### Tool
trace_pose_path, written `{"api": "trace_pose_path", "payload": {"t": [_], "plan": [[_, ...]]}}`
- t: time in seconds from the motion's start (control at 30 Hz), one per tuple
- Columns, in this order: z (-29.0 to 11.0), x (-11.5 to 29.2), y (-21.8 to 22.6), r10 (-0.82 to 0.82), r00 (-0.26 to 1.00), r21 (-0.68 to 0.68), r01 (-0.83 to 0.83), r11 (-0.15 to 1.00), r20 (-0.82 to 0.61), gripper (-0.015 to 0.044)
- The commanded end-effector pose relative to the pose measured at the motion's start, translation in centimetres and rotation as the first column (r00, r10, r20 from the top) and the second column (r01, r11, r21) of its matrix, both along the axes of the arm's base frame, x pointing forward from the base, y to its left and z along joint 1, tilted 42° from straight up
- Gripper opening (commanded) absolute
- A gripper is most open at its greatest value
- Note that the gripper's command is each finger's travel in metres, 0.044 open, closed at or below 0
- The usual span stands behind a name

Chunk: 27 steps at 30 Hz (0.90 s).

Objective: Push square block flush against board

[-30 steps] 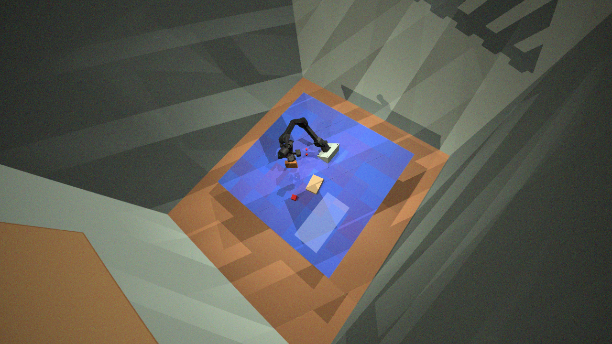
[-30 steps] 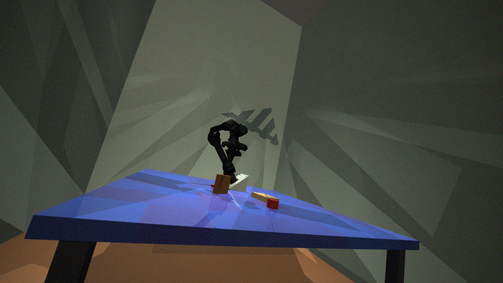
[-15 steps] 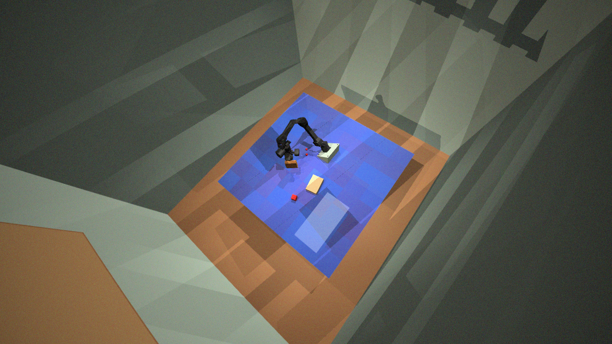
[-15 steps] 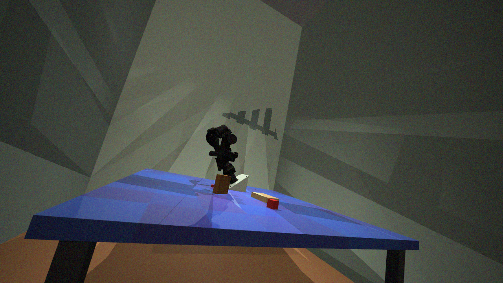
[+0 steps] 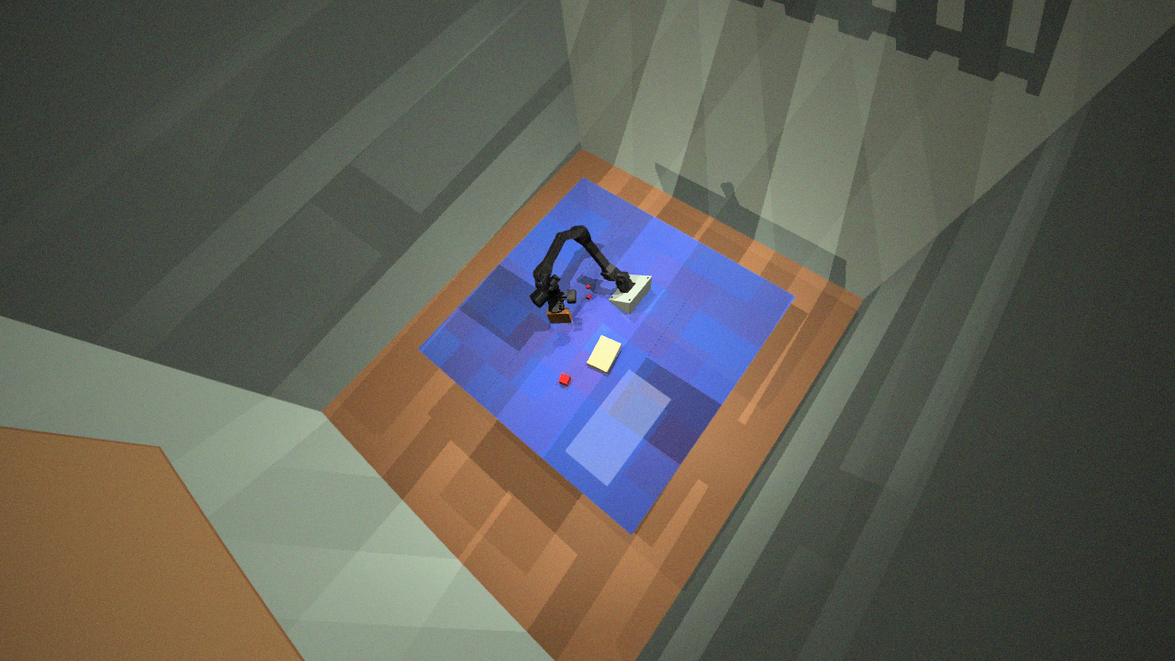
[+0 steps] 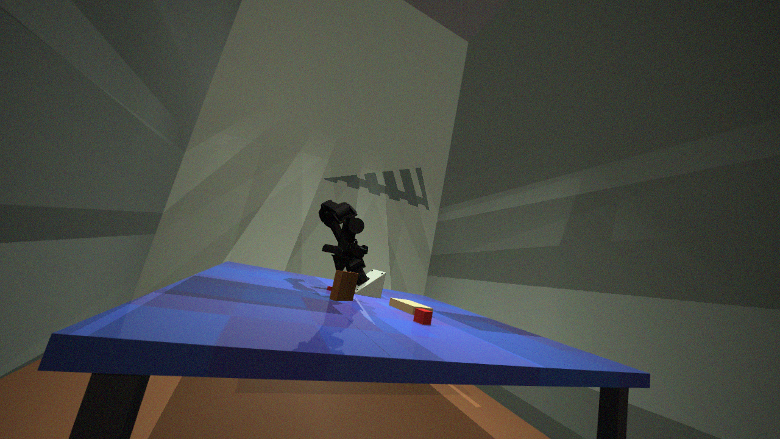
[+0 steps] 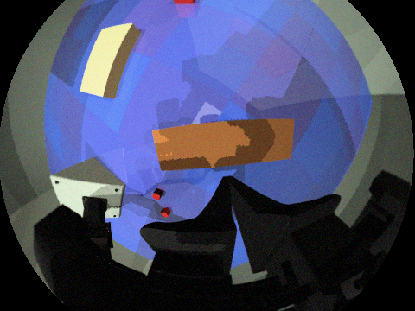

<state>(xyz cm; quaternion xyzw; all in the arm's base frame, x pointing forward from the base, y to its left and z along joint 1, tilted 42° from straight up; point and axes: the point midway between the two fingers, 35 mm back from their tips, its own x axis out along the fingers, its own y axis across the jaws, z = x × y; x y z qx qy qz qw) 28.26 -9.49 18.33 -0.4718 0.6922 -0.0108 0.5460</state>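
Note:
The red square block [image 5: 564,379] [image 6: 422,316] [image 7: 184,1] sits flat on the blue table. The cream board [image 5: 603,353] [image 6: 407,305] [image 7: 101,65] lies flat near it. The top view shows a gap between them, with no side touching. My gripper [image 7: 226,180] [image 5: 557,307] is shut and empty, its fingertips together in the wrist view. It is away from both parts, close behind and over the brown upright block in the top and exterior views. Its fingertips are partly hidden there, so contact with the brown block cannot be told.
The brown block [image 5: 559,316] [image 6: 343,286] [image 7: 220,144] stands just beyond my fingertips. Small red cubes [image 5: 587,296] [image 7: 165,212] lie near the arm's white wedge base [image 5: 628,305] [image 6: 373,286] [image 7: 69,190]. A pale rectangle [image 5: 616,427] shows on the table past the board.

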Motion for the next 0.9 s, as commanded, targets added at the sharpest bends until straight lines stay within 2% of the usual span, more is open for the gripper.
{"api": "trace_pose_path", "payload": {"t": [0.0,0.87], "plan": [[-0.2,0.4,0.2,0.001,1.000,0.001,-0.001,1.000,0.001,0.0000],[-1.1,2.4,1.4,0.001,1.000,0.003,-0.001,1.000,0.002,0.0000]]}}
